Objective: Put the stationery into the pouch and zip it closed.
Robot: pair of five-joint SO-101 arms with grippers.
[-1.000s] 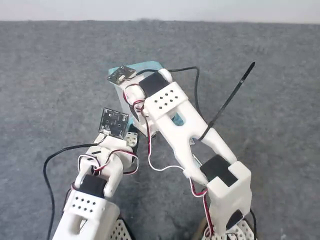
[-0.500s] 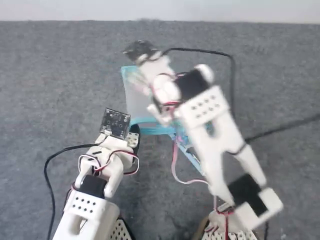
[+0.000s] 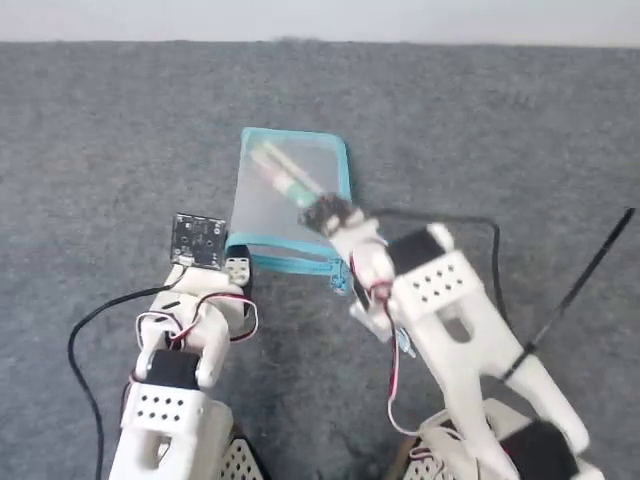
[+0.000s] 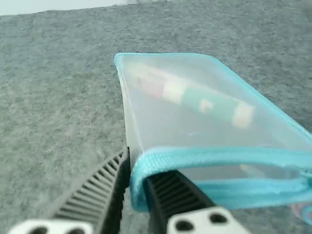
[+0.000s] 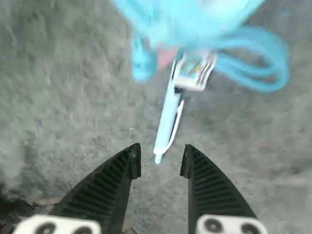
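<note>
Presently, on the grey table (image 3: 110, 130):

1. Pouch (image 3: 285, 205). Translucent, with teal binding, its near corner held up off the table. One corner of its bound edge sits directly between the left jaws; the body of the pouch stretches away ahead of them. Beyond the right jaws, the near edge of the pouch shows as a teal blur.

2. Stationery stick (image 4: 195, 100). Banded pink, white and green, inside the pouch, lying slantwise well ahead of the left jaws.

3. Pen (image 5: 168, 117). Pale blue with a clip, outside the pouch, flat on the table. Its near end lies just ahead of the gap between the right jaws; its far end points at the pouch edge.

4. White block (image 5: 195, 73). Small, with print too blurred to make out, at the far end of the pen, beside the pouch edge.

5. Cord loop (image 5: 265, 68). Teal, on the table beside the white block.

6. Left arm (image 3: 185, 345). Left jaws clamped on the pouch's teal corner.

7. Right arm (image 3: 450, 310). Right jaws apart, with nothing gripped, low over the table.
</note>
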